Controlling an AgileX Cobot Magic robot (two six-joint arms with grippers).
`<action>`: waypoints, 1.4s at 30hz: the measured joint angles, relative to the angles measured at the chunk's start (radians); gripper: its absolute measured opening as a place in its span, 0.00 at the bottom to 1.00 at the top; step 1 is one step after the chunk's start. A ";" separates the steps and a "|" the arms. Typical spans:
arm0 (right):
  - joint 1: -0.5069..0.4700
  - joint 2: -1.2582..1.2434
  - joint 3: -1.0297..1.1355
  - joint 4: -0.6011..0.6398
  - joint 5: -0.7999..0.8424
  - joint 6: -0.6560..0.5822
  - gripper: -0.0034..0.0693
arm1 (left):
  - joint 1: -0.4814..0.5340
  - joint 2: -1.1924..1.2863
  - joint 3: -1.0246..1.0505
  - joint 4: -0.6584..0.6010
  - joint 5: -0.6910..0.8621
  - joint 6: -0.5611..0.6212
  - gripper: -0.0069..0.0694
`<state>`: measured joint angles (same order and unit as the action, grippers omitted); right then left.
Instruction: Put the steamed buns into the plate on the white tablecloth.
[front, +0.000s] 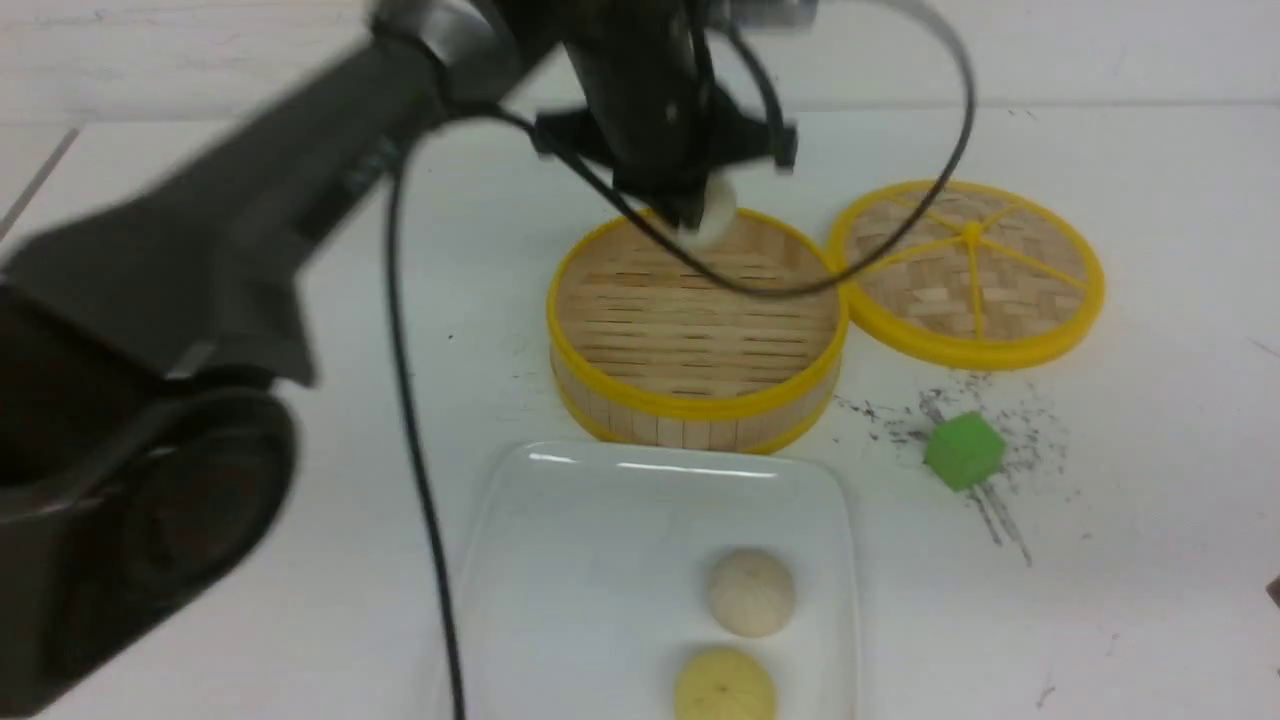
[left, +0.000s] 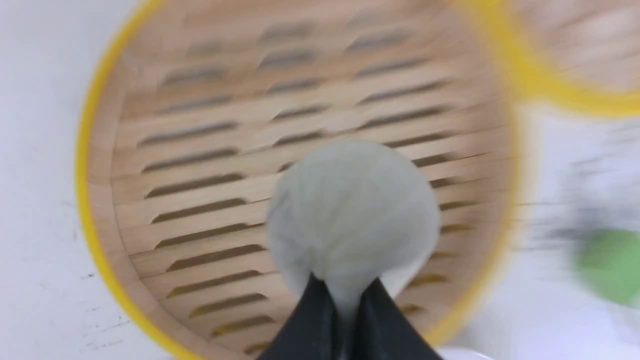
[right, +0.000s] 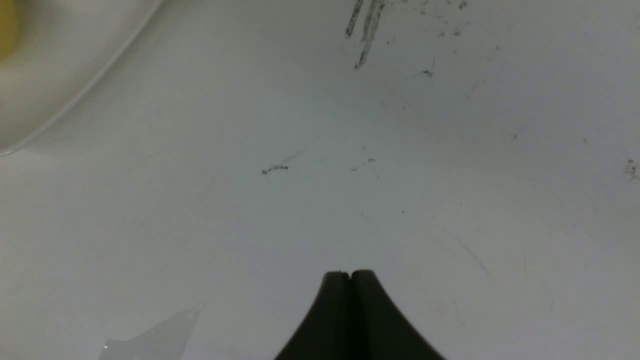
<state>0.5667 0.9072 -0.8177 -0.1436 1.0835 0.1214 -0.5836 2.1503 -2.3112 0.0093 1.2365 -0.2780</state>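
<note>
Above the steamer's (front: 600, 400) 12 o'clock rim, the left gripper (front: 690, 215) pinches a bun (front: 717, 203) in its jaws, lifted off the slats. At the steamer's 6 o'clock, the plate (front: 560, 560) on the cloth (front: 1100, 560) holds a second bun (front: 752, 592) at 3 o'clock and a yellow bun (front: 725, 685) at 5. The right gripper (right: 350, 274) hangs closed and empty over bare cloth by the plate's corner.
</note>
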 joint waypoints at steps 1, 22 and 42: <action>0.000 0.000 0.000 0.000 0.000 0.000 0.05 | 0.000 -0.042 0.005 -0.009 0.000 0.006 0.12; 0.000 0.000 0.002 0.022 -0.015 0.000 0.06 | 0.000 -0.348 0.983 -0.197 -0.172 0.040 0.34; 0.000 -0.641 0.004 -0.012 0.074 0.108 0.08 | 0.000 -0.363 0.836 -0.172 -0.128 0.045 0.61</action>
<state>0.5667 0.2657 -0.8134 -0.1555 1.1575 0.2290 -0.5836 1.7875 -1.4753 -0.1630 1.1083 -0.2332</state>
